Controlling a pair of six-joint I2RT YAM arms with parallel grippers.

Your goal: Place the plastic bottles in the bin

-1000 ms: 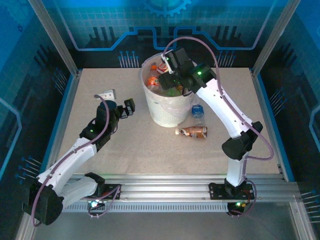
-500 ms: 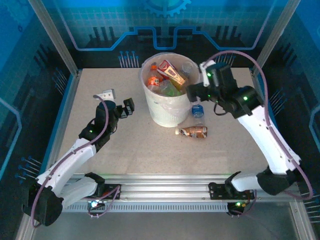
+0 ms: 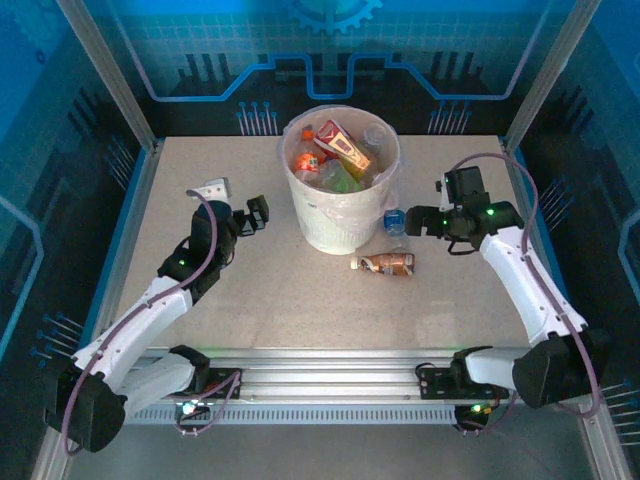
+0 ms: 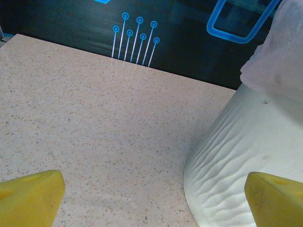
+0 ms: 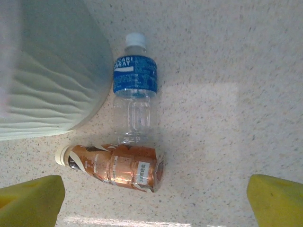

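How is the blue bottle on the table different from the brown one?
The blue bottle has a small blue band and a clear body; the brown bottle is wrapped almost all over. The brown bottle looks crumpled; the blue bottle keeps its shape. Both lie capped on the table beside the bin.

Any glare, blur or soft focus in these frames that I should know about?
Right wrist: a bright rectangular patch on the table beside the blue-label bottle; the bin wall and the right pincer's yellow fingertips are soft. Left wrist: table grain sharp, bin liner washed out. Top external: evenly lit, no obvious glare.
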